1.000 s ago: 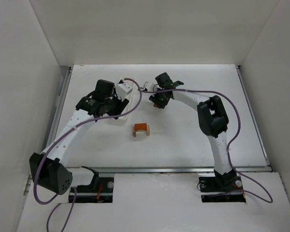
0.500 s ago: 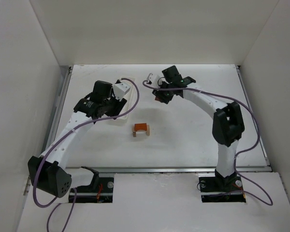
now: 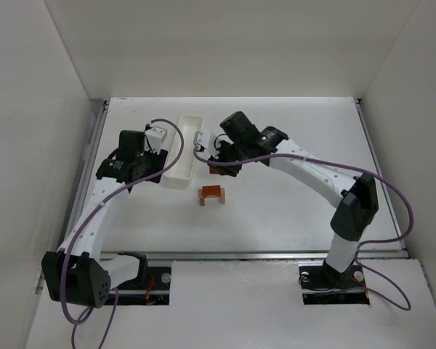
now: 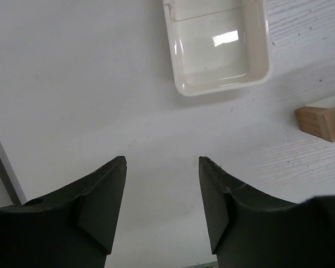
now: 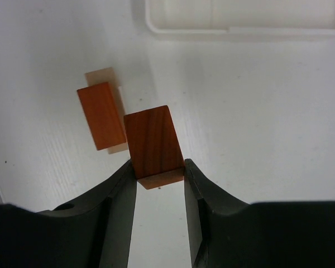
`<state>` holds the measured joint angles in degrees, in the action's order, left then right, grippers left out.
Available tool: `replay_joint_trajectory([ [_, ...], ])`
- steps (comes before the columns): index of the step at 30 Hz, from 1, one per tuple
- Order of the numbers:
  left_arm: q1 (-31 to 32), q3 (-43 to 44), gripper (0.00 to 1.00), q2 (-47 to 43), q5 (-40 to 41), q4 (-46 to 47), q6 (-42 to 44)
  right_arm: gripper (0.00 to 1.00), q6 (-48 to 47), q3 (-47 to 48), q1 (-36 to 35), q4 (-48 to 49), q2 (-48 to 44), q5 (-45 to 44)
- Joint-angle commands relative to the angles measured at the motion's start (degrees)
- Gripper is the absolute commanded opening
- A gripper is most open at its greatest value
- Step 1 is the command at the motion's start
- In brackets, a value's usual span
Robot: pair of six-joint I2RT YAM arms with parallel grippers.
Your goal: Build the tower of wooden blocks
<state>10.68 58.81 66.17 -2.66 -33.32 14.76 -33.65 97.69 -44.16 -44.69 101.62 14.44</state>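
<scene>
Right end effector (image 5: 156, 173) pinches red block (image 5: 152, 139) near tower (image 5: 102, 114); an off-centre drop could topple it. Left end effector (image 4: 162, 190) parted, empty.

The left arm (image 3: 94, 214) leans from its base toward 1 o'clock with the wrist turned toward 3 o'clock. The left gripper (image 4: 162, 167) hangs with its jaws apart and nothing between them. The right arm (image 3: 305, 161) rises to a bent elbow and stretches toward 10 o'clock, where the right gripper (image 5: 159, 173) points down, fingers pressed on a reddish-brown block (image 5: 153, 142)
</scene>
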Motion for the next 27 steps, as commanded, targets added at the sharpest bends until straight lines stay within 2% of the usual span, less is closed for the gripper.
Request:
replay_joint_trajectory([
  [1,-1.3,-0.2,0.51,-2.8,-1.2,1.6,-2.6,0.0,0.0,1.0,-2.9,-4.6,1.5,-3.0],
  [16,-1.9,-0.7,0.52,-3.9,-0.7,2.6,-2.6,0.0,2.4,2.2,-10.0,-4.4,4.5,-7.8],
  [27,-1.9,-0.7,0.52,-3.9,-0.7,2.6,-2.6,0.0,4.6,1.6,-11.0,-1.2,5.0,-8.4],
])
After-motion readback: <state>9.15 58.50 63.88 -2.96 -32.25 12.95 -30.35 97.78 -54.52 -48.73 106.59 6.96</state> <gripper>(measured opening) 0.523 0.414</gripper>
